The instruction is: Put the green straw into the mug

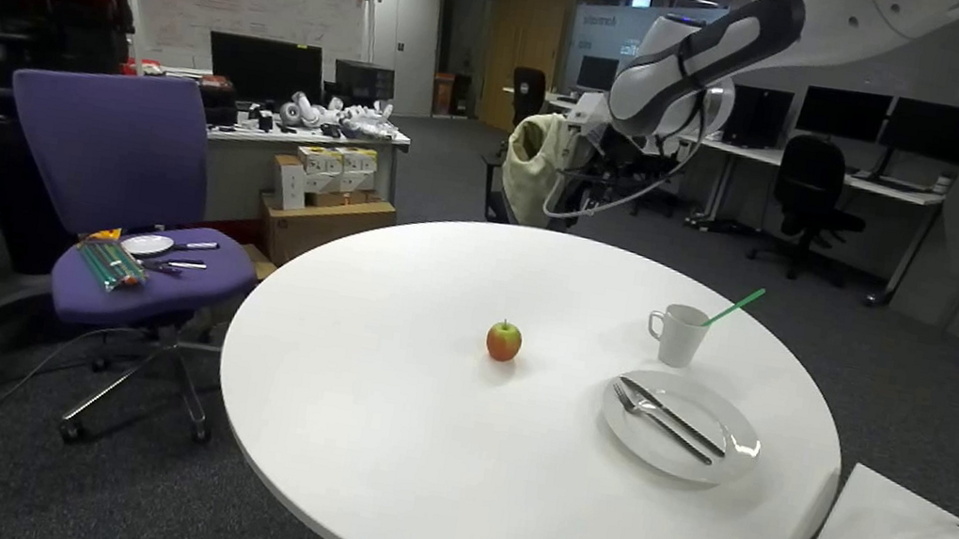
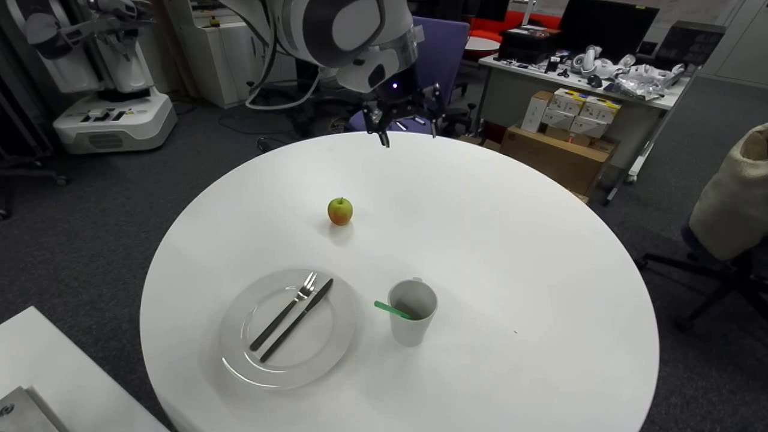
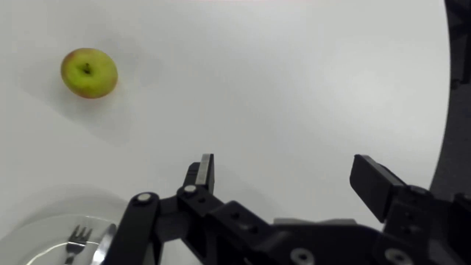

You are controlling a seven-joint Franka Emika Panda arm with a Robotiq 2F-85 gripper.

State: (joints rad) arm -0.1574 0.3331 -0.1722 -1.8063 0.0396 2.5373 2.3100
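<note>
Located green straw (image 1: 734,308) standing at a slant in the mug (image 1: 680,339), with lower end inside and upper end projecting over the rim, away from the handle, in both exterior views. Cannot confirm contact of the lower end with the mug's floor. Judged placement complete, with no further setting down called for.

Observed end effector (image 3: 286,172) parted wide, gripping nothing, higher than the mug's rim and well apart from the mug.

Handling, by judgement: expect a very light straw, fairly stiff along its length but ready to bend under side load, with a smooth, slippery skin. Expect small risk of breakage, larger risk of slipping or twisting in the grip. If reseating, pinch across the exposed upper length, clear of the mug's rim, with slight force, and draw along the lean rather than across it. Avoid prying against the mug: likely light enough to tip and hard enough to chip.

Recorded on the same desk (image 2: 510,258): plate (image 2: 330,342), bearing fork (image 2: 280,317) and knife (image 2: 297,320), near the mug but not touching it; apple (image 2: 340,212), well apart from the mug, on its handle side. Advise any approach from directly above the mug, away from the plate.
</note>
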